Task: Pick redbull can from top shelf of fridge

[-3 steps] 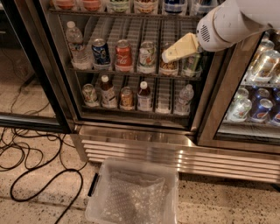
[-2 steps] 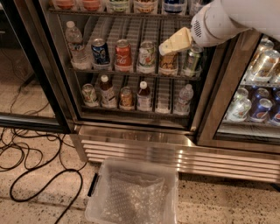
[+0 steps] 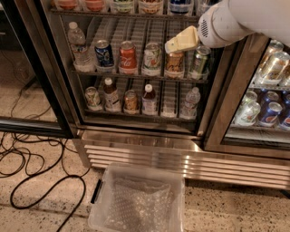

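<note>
gripper (image 3: 171, 45) in front of middle rack (image 3: 136, 76), covers top of a brown can (image 3: 174, 67) | top shelf (image 3: 113, 14) cans (image 3: 151, 5) cut at upper edge, labels unreadable | arm (image 3: 244, 18) leaves frame top right

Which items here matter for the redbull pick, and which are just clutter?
Job: slim blue-and-silver can, only its base in view; grey wire top shelf; stainless glass-door fridge; cream gripper, in front of the middle rack.
Clutter: blue Pepsi can; red Coca-Cola can; clear plastic bin on floor; black cables.
</note>
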